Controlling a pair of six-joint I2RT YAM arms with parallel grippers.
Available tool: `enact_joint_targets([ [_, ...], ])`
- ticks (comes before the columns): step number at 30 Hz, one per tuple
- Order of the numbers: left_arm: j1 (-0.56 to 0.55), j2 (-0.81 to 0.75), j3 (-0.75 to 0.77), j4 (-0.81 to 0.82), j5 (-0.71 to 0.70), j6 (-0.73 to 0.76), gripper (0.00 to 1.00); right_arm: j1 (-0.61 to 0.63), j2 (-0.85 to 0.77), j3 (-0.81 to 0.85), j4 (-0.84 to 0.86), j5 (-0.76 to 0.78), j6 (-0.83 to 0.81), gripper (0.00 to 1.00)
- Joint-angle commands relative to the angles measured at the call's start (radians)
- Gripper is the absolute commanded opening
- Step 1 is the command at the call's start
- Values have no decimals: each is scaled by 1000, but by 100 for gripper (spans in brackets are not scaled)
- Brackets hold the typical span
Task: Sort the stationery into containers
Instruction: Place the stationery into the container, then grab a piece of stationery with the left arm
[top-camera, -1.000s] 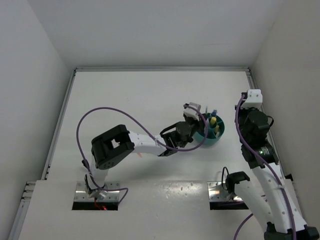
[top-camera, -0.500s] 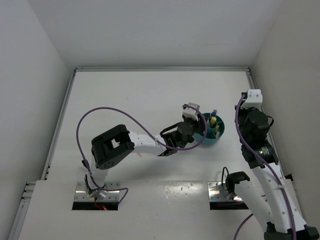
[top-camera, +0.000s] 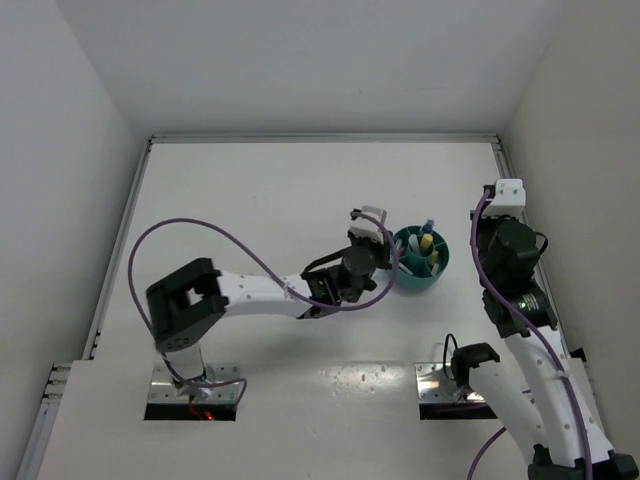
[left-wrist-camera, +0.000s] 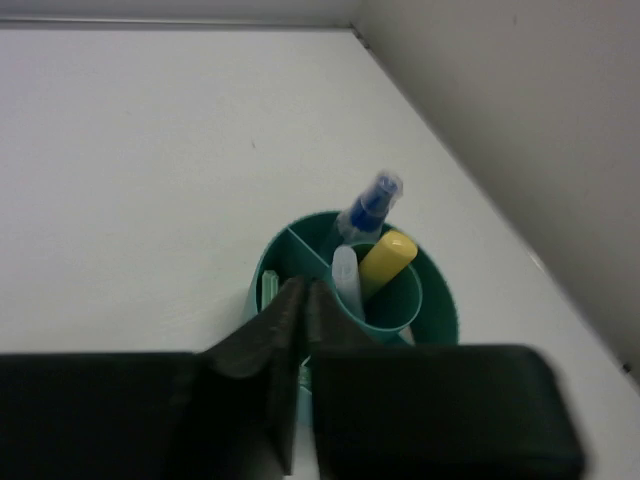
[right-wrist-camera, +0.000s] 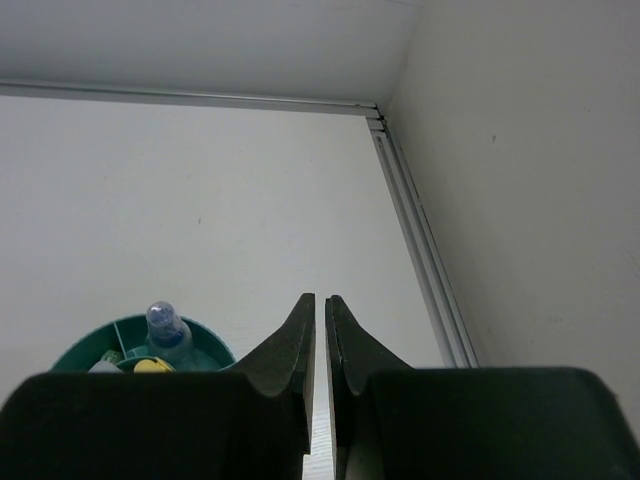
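Note:
The round teal tub (top-camera: 436, 272) stands right of the table's middle, with inner divider walls. Standing in it are a yellow marker (left-wrist-camera: 388, 258), a light-blue marker (left-wrist-camera: 345, 275) and a clear-blue tube (left-wrist-camera: 368, 205). A pale green piece (left-wrist-camera: 268, 290) pokes up in its left compartment. My left gripper (top-camera: 385, 262) hovers just left of the tub's rim; in the left wrist view its fingertips (left-wrist-camera: 305, 285) are shut with nothing between them. My right gripper (right-wrist-camera: 320, 300) hangs high, right of the tub (right-wrist-camera: 90, 345), also shut and holding nothing.
A metal rail (right-wrist-camera: 410, 220) runs along the table's right edge and meets the back rail at the corner (right-wrist-camera: 375, 108). White walls stand close behind both. The left arm's purple cable (top-camera: 190, 225) loops over the table's left half.
My left gripper has drawn back to the left, from over the tub's left rim to just beside it, and its arm has swung left. The right arm has not moved.

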Motion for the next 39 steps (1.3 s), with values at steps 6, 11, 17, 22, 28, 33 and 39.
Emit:
enact_joint_targets([
  [6, 143, -440, 8, -1062, -436, -902, 18, 6, -7, -5, 47, 4, -2, 11],
  [11, 413, -440, 10, -1633, -135, -1306, 61, 6, -16, -5, 47, -5, -2, 14],
  [17, 496, -420, -27, -1593, -54, -1148, 65, 6, -26, -5, 38, -5, -2, 15],
  [22, 547, -385, -98, -1506, 38, -1035, 53, 6, -26, -5, 38, -5, -2, 15],
  [28, 565, -334, -196, -1404, 120, -1004, 40, 6, -26, -14, 38, -5, -2, 15],
  [33, 565, -293, -196, -1367, 141, -982, 39, 6, -26, -14, 38, -5, -2, 16],
  [39, 565, -239, -175, -1335, 180, -961, 39, 6, -26, -14, 38, -5, -2, 16],
])
